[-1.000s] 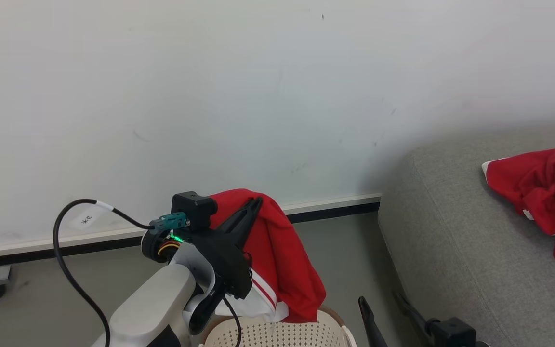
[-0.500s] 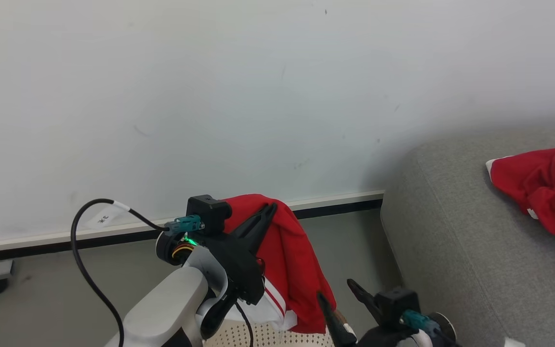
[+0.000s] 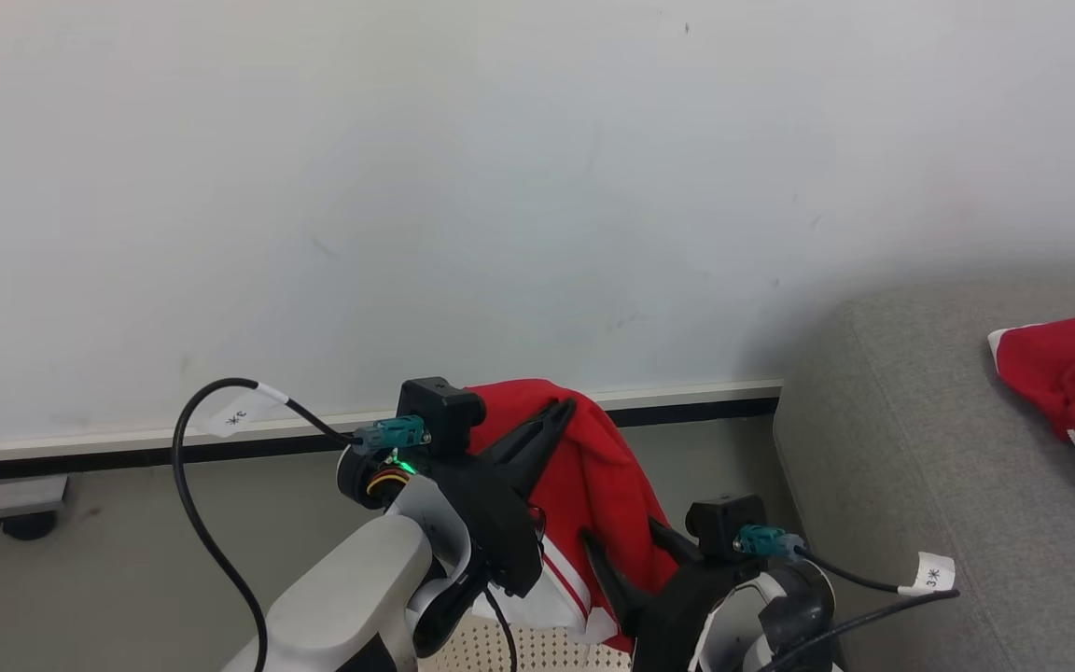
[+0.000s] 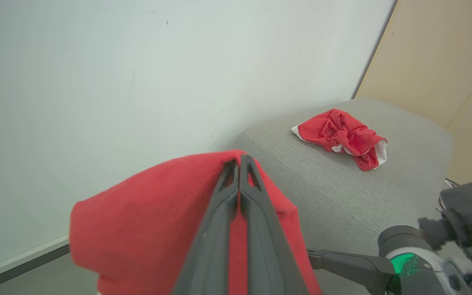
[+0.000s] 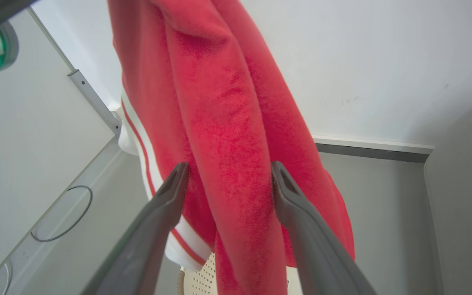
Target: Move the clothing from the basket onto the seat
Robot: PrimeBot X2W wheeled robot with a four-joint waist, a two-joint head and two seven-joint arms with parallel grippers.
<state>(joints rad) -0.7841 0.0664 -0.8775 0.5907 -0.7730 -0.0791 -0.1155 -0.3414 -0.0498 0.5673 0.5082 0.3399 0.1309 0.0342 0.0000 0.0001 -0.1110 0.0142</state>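
My left gripper [image 3: 562,409] is shut on a red garment with white stripe trim [image 3: 607,485], which hangs from its fingertips above the cream perforated basket [image 3: 547,653]. In the left wrist view the closed fingers [image 4: 239,162] pinch the top fold of this clothing [image 4: 146,217]. My right gripper [image 3: 626,543] stands open around the hanging cloth. In the right wrist view its fingers straddle the lower folds of the garment [image 5: 219,102] without closing. A second red and white garment [image 3: 1074,392] lies crumpled on the grey seat [image 3: 920,467], also seen as the garment [image 4: 342,135] on the seat [image 4: 342,192].
A white wall with a dark-edged baseboard [image 3: 687,401] runs behind the scene over a grey floor. A wheeled base [image 3: 24,518] sits at the far left. Black cables [image 3: 202,485] loop from both wrists. A beige panel [image 4: 436,57] stands beyond the seat.
The head camera has shifted, sliding the scene rightward. My right gripper moved in from the bottom edge of the view around the hanging garment. The left gripper keeps its hold.
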